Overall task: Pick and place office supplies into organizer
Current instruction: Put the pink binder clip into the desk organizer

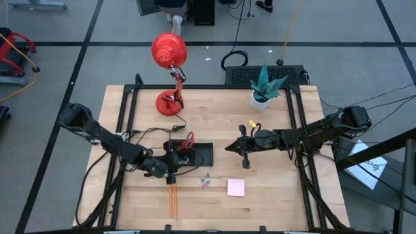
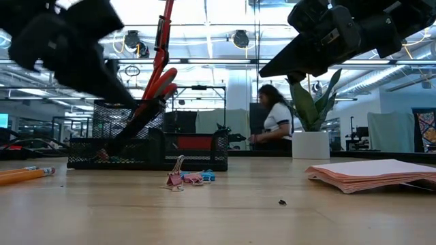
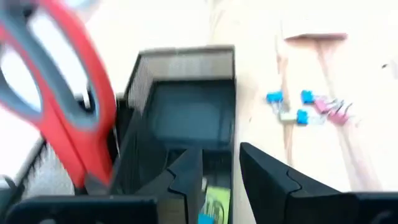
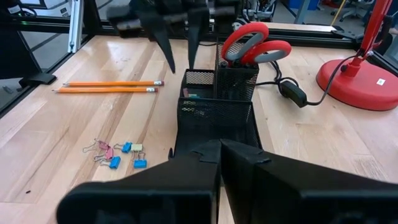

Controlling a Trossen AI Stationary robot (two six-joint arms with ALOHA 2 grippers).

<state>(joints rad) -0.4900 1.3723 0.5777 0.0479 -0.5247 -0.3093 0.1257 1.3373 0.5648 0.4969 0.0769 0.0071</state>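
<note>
1. The left claw (image 1: 171, 170) hangs over the near end of the organizer (image 1: 195, 155), its fingers (image 3: 186, 180) spread with a clear gap between them and pinching nothing; in the right wrist view those fingers point down just above the organizer's small end compartment.
2. The red-handled scissors (image 4: 255, 45) stand upright in the tall mesh cup of the organizer, handles up, just beside the left claw's fingers.
3. The right claw (image 1: 246, 162) hovers above the worktop (image 1: 279, 195) to the right of the organizer, fingers pressed together and empty; open wood lies between it and the organizer's right edge.
4. Two orange pencils (image 1: 173, 201) lie side by side on the worktop near the front edge, just in front of the left claw and outside the organizer.
5. The small clips (image 4: 118, 155), blue and pink, sit in a loose cluster on bare wood in front of the organizer, between the pencils and the pink sticky-note pad (image 1: 236, 187).
6. The pad lies flat, apart from the clips, with free wood all around it.
7. A small yellow piece (image 1: 251, 123) lies behind the right arm, near the potted plant (image 1: 263, 88).
8. A red desk lamp (image 1: 169, 78) stands at the back, its cord trailing toward the organizer.
</note>
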